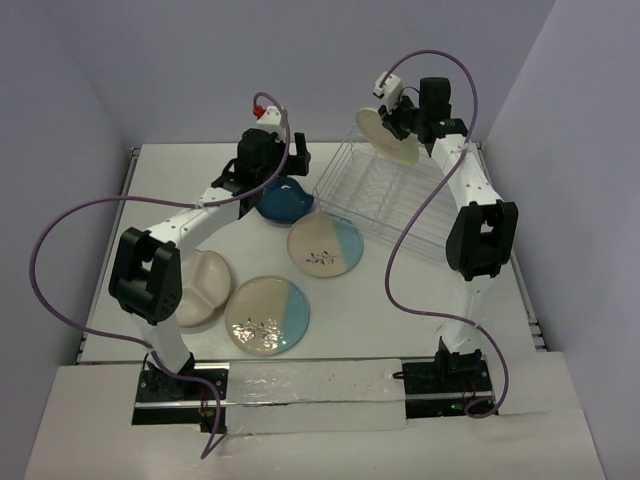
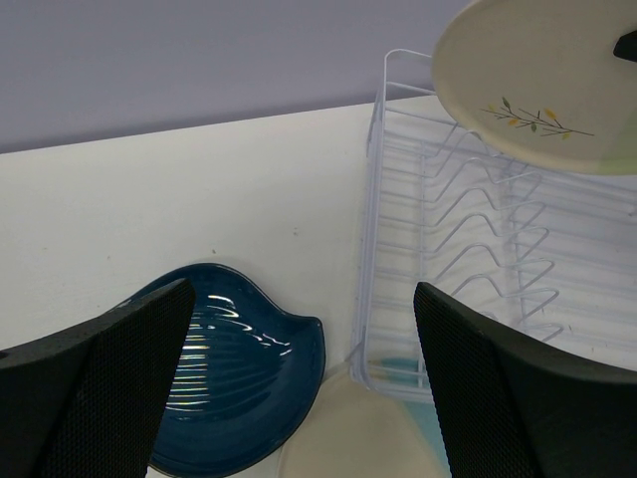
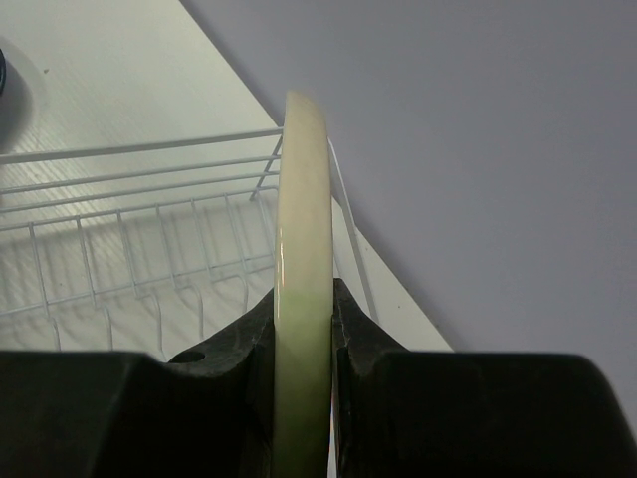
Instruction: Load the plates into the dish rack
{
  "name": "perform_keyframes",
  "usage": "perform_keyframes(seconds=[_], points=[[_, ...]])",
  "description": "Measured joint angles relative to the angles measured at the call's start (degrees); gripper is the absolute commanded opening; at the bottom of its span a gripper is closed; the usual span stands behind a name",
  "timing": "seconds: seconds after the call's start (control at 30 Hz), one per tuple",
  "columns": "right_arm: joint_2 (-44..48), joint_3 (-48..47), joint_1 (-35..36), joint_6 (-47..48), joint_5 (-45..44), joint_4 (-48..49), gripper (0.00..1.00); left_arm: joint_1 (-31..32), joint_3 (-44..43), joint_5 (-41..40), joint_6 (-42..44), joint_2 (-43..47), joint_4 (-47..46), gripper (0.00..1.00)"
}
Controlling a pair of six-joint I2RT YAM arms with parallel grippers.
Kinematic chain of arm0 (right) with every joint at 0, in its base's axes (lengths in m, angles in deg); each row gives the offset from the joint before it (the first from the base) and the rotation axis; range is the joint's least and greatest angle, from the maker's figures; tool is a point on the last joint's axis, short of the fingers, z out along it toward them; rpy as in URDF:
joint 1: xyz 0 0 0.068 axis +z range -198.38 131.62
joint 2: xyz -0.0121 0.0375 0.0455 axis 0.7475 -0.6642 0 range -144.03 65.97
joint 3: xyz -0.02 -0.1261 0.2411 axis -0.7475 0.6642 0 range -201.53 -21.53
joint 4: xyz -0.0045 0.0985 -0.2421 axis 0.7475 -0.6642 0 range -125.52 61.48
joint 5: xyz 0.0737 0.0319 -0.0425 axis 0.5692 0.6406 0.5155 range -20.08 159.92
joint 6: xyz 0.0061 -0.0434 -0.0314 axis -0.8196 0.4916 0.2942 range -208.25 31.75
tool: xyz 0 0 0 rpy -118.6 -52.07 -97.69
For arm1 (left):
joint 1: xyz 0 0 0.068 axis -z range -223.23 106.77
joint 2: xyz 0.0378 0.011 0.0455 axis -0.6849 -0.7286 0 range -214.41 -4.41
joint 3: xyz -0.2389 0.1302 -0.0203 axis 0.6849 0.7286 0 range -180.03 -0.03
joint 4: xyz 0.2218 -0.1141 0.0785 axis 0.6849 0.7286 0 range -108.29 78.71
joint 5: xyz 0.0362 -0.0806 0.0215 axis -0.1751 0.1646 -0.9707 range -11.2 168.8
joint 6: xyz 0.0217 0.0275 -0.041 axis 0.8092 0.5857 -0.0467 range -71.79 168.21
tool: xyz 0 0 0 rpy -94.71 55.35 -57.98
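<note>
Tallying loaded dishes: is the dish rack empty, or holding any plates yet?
Empty. The dish rack shows bare slots; the right gripper holds a cream plate on edge above it, not slotted.

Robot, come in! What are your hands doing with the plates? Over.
Right gripper shut on cream-green plate, held on edge above dish rack. Left gripper open over blue leaf dish. Rack slots empty, nothing blocking.
</note>
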Motion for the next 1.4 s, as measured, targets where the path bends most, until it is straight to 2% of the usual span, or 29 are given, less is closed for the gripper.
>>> perform_keyframes(seconds=[1.2,1.4], points=[[0.3,1.4,-0.4,0.5,2.3,1.9,0.0,0.0,3.0,0.0,-0.1,3.8,-1.6,0.99],[2.1,4.2,-0.6,1.9,2.5,2.5,0.0,-0.1,3.7,0.0,-0.2,3.9,-1.8,0.99]])
